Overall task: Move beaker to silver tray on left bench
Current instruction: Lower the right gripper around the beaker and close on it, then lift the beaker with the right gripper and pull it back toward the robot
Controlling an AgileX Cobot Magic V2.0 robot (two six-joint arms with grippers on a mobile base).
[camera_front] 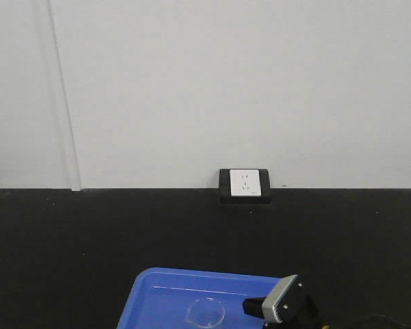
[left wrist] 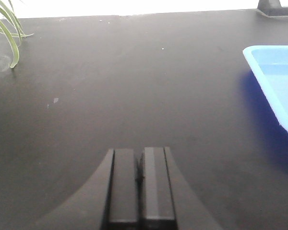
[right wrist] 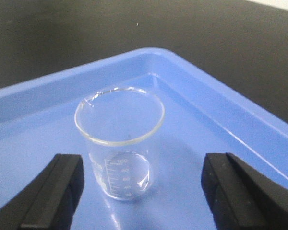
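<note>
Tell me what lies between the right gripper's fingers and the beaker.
Right wrist view: only bare blue tray floor separates the beaker from each finger of the open right gripper; nothing else lies there.

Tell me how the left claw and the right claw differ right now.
The left claw is shut; the right claw is open. The left claw hangs over bare black bench; the right claw sits over the blue tray, still short of the beaker. Both have black fingers and hold nothing.
</note>
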